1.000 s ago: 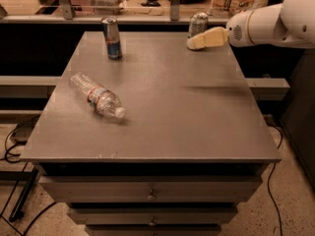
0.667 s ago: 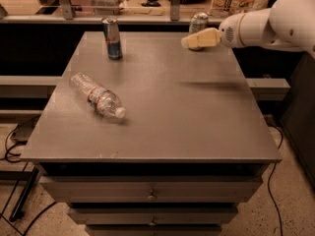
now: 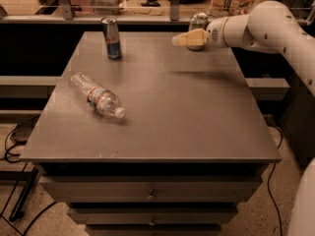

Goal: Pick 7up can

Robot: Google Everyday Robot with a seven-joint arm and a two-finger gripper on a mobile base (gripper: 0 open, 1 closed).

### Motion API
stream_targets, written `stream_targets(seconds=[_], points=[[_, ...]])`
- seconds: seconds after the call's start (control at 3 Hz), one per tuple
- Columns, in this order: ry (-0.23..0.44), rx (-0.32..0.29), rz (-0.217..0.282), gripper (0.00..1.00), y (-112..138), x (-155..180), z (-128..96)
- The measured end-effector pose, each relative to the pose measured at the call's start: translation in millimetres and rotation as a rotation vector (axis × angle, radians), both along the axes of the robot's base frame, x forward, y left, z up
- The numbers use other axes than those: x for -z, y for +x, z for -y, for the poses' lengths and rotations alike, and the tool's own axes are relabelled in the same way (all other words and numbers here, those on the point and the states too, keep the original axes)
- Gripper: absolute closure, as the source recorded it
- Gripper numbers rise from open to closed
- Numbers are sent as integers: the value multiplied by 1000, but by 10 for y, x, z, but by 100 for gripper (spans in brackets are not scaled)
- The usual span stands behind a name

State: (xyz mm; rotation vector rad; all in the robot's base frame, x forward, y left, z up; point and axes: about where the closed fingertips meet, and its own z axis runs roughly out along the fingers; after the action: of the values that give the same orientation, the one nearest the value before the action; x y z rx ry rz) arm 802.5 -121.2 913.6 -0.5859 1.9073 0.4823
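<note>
Currently the gripper [image 3: 180, 40] is being held just in front of the 7up can [image 3: 199, 19], likely for lining up a grasp. Whether it is apart or together cannot be told.

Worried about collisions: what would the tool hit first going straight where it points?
Probably the slim blue can; the tool, by the 7up can, points left, though depth is unclear.

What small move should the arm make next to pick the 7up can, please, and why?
Probably a slight shift right, to centre the beige end effector on the pale silver-grey 7up can. The can stands upright at the grey table's far edge; the end effector's tip hangs just left of it in this view, covering its lower body.
</note>
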Motion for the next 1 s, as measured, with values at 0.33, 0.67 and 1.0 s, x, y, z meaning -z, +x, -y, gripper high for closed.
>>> stream_targets(seconds=[0.33,0.67,1.0], points=[[5,44,20,0,276,85,20],[18,110,41,0,523,152,156],[38,152,55,16,726,200,233]])
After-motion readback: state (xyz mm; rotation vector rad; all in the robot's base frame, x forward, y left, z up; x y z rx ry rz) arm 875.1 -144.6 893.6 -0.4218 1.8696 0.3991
